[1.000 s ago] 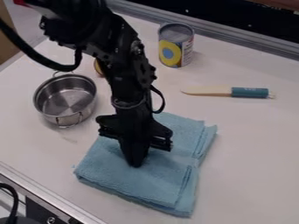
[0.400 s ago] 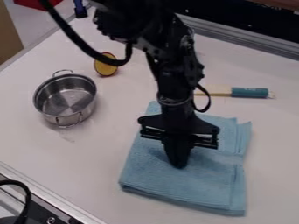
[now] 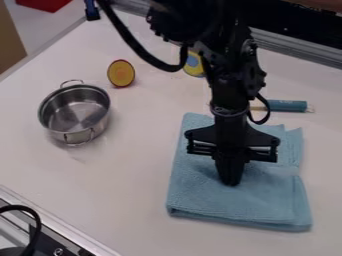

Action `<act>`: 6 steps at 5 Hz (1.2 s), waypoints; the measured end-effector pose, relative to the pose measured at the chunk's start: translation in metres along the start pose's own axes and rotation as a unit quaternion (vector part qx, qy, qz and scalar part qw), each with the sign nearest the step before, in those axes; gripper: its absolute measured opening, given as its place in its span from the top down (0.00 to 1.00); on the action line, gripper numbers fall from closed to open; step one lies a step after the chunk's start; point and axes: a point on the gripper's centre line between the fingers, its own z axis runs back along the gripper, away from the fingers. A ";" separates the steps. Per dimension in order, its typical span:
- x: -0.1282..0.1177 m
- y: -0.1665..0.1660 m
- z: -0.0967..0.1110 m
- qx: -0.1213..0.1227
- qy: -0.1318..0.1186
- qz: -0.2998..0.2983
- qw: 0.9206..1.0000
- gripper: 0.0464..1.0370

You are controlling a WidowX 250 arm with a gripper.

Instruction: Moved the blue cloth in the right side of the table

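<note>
My gripper [image 3: 231,181] has its jaws clenched, pressed into the folded blue cloth [image 3: 204,196] right of the steel pot [image 3: 97,125], presumably to drag it (I can't tell whether fabric is pinched)

high slanting view over tabletop

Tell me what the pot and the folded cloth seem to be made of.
Pot: metal, probably stainless steel, with a polished finish, judging by its silvery wall, bright reflections and thin wire-like handles.
Cloth: a soft textile with a matte, slightly fuzzy surface, seen in its fine nap and rounded folds; perhaps microfibre or terry, though the look leaves that open.
</note>
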 end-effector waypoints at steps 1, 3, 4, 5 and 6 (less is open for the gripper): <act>0.008 -0.011 -0.002 -0.003 -0.001 0.007 1.000 0.99; 0.018 -0.024 -0.003 -0.014 -0.005 0.017 1.000 0.99; 0.017 -0.022 -0.003 -0.018 0.002 0.021 1.000 0.99; 0.022 -0.018 0.010 -0.028 0.004 0.037 0.999 0.99; 0.032 -0.021 0.028 -0.031 -0.004 0.048 0.998 0.98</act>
